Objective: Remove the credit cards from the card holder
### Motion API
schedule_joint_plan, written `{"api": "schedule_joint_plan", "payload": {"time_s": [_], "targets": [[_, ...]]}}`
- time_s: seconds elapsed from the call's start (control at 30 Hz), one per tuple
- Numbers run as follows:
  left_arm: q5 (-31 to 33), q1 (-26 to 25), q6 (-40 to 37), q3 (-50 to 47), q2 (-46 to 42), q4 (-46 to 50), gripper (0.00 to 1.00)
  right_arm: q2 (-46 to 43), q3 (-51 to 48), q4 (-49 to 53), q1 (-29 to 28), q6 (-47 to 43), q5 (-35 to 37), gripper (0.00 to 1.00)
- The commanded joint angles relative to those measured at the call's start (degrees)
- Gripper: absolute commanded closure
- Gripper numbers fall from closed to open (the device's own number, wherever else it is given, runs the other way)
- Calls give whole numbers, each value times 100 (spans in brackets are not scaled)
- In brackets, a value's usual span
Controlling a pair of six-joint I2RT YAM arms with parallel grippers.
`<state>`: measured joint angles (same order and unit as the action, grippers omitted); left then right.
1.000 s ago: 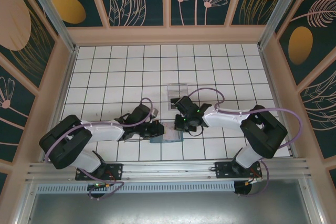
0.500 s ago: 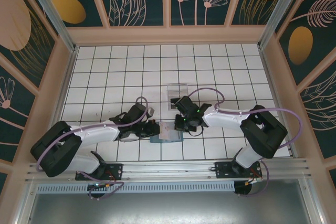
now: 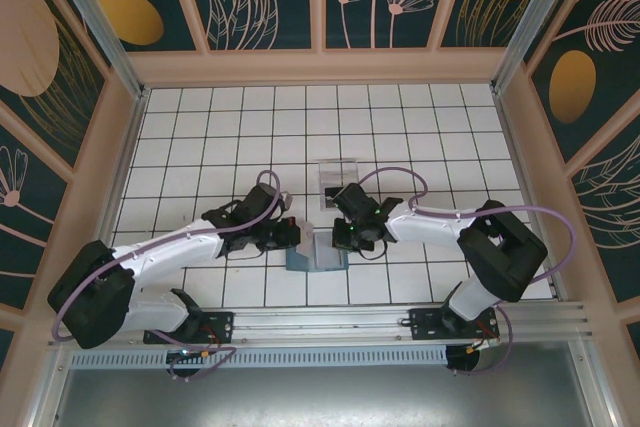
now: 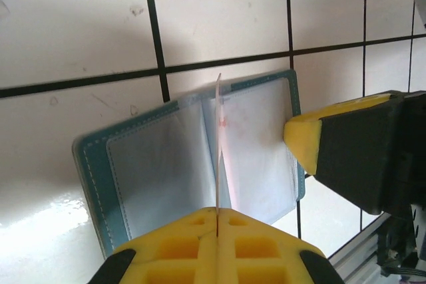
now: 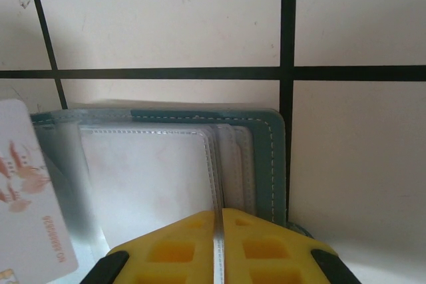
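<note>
The left gripper (image 4: pixel 217 219) is pinching a thin pale card (image 4: pixel 219 144) edge-up over the teal-blue book-fold card holder (image 4: pixel 150 164) at six o'clock on the white tiled table (image 3: pixel 200 147), while the right gripper (image 5: pixel 217 224) is clamping its three-o'clock side, so pulling straight seems best.

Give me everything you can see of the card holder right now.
The card holder lies open like a book, flat on the white tiled table near its front edge. Its cover is teal with pale stitching along the border. Inside are several clear, soft-looking plastic sleeves, stacked at the right side. The right tool is shut on its right edge, apparently pinning it down. The left tool pinches a pale card held on edge above the fold.
</note>
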<state>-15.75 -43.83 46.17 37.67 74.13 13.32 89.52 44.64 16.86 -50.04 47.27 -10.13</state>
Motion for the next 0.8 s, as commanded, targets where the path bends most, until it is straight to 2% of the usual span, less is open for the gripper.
{"api": "schedule_joint_plan", "payload": {"time_s": [0.0,0.27,0.5,0.77], "targets": [[268,27,-635,371,-94,655,100,-8,-10,408,-96,-15,115,87],[773,25,-2148,1412,119,1477,100,-470,137,601,-61,-35,322,74],[836,32,-3800,2259,452,1669,100,-994,91,729,170,-65,525,72],[855,25,-5780,3392,1191,2069,100,-1796,-153,874,808,-252,686,72]]}}
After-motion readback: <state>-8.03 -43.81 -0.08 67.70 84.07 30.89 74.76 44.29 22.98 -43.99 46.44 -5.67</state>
